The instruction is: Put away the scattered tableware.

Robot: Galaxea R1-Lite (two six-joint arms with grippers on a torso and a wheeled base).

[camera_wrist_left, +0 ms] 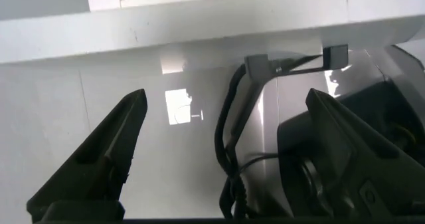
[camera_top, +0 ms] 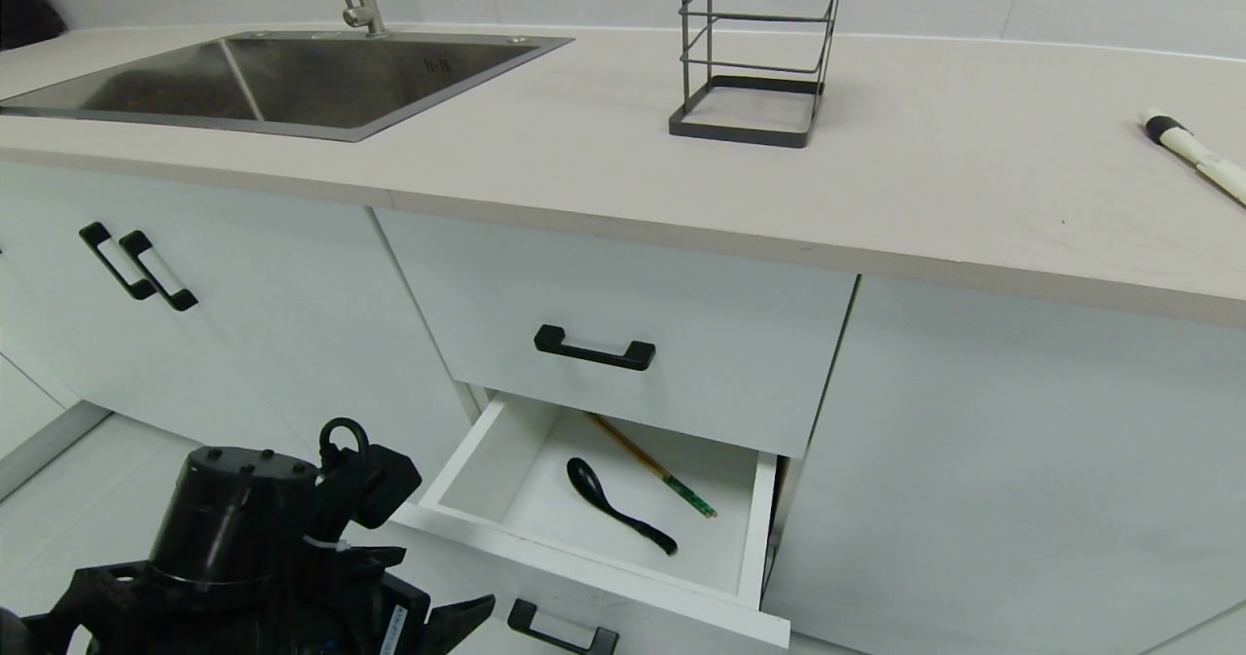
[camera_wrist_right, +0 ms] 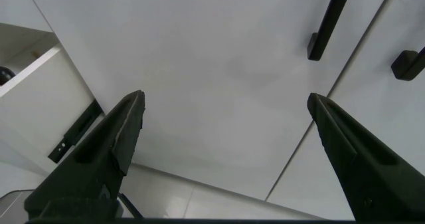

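Spoon (camera_top: 623, 511) and chopsticks (camera_top: 652, 465) lie in the open drawer (camera_top: 584, 567); a white item (camera_top: 1195, 154) lies at the desk's (camera_top: 973, 198) right edge. Left gripper (camera_wrist_left: 226, 98) and right gripper (camera_wrist_right: 226, 98) hang low by the cabinets, fingers spread wide and empty. Judged next: close the drawer.

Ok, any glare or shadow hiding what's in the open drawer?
Head view: no glare; the open drawer is evenly lit, and the black spoon and chopsticks stand out against its white floor. Left wrist view: bright reflections on the glossy floor. Right wrist view: flat, even light on the cabinet fronts.
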